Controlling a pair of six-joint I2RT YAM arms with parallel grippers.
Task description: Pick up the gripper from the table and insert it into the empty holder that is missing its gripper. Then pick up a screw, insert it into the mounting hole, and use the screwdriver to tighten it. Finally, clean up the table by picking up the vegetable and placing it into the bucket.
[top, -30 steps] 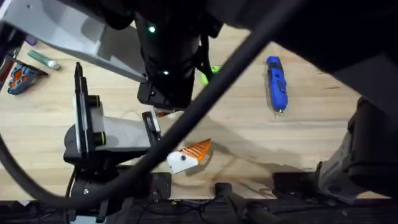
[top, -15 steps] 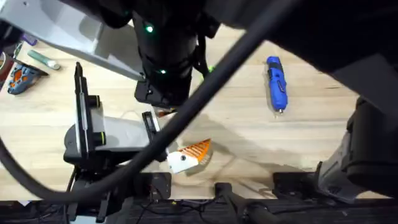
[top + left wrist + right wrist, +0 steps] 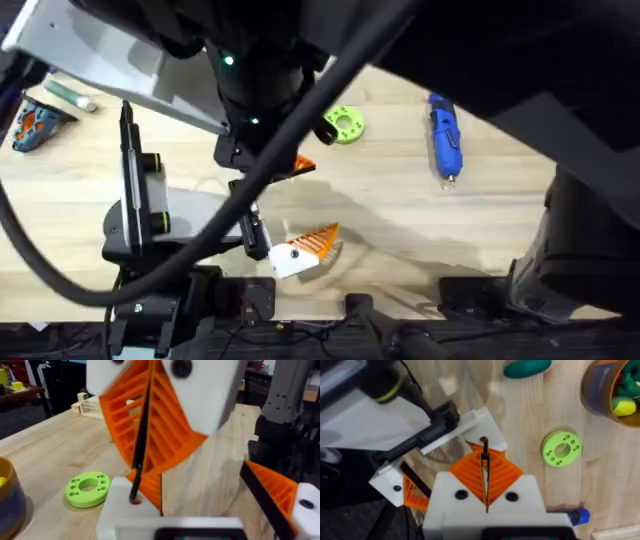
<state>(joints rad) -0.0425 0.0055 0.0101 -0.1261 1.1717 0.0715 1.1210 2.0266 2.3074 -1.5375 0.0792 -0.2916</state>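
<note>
left jaws (image 3: pixel 210 505) spread wide, gripping nothing, the holder (image 3: pixel 125 510) on one side. danger now: the screw (image 3: pixel 485 452) leans at the hole, so a push could jam it crooked or skid it off. right jaws (image 3: pixel 485 467) pinched tight on that screw, its tip touching the holder. the vegetable (image 3: pixel 526 367) lies on the worktop (image 3: pixel 580 490) near the bucket (image 3: pixel 597 397).

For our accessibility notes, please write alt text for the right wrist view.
The right hand, orange pads pressed together, hangs over a white holder on the wooden table. Beyond lie a lime-green disc, the dark green vegetable and the bucket.
</note>
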